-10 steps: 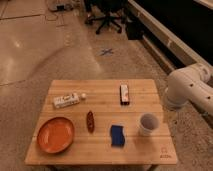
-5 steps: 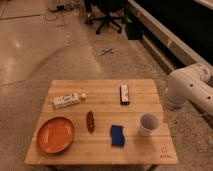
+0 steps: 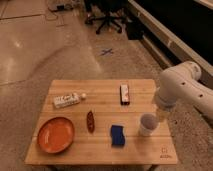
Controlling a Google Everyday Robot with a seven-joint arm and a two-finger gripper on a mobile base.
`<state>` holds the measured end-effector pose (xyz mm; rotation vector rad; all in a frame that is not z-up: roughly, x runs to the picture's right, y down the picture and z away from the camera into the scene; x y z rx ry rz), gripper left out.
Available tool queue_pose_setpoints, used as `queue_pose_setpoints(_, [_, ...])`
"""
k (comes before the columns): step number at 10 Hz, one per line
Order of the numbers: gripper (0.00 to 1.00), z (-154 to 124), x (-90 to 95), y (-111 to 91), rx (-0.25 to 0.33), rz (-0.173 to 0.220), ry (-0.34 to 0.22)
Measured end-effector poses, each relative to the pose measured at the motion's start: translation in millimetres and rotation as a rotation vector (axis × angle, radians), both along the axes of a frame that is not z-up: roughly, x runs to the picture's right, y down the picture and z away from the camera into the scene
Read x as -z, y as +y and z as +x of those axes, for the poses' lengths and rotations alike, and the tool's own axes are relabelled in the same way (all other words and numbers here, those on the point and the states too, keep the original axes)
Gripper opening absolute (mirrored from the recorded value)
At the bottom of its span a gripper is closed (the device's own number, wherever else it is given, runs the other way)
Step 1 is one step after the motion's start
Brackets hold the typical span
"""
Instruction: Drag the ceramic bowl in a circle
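The ceramic bowl (image 3: 56, 134) is a wide, shallow orange dish. It sits on the wooden table (image 3: 100, 90) at its front left corner. My white arm (image 3: 180, 90) hangs over the table's right edge, with its lower end just right of a small white cup (image 3: 147, 124). My gripper itself shows in the camera view; it is at the arm's lower end. The arm is far to the right of the bowl and nothing touches the bowl.
On the table lie a white tube (image 3: 67, 100) at back left, a white and black bar (image 3: 124, 94) at back right, a small brown object (image 3: 90, 121) in the middle and a blue sponge (image 3: 117, 135) at the front. An office chair (image 3: 106, 15) stands on the floor beyond.
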<state>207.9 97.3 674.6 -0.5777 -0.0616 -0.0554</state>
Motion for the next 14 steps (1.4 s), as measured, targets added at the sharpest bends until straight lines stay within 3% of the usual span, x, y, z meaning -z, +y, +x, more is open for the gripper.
queue_pose_setpoints(4, [0.65, -104, 14.4, 3, 0.079, -0.018, -0.159])
queue_pose_setpoints(8, [0.65, -188, 18.2, 43, 0.164, -0.048, -0.31])
queue_pose_setpoints(11, [0.65, -235, 19.9, 81, 0.214, -0.08, -0.424])
queue_pose_setpoints(14, [0.65, -238, 20.7, 85, 0.218, -0.084, -0.435])
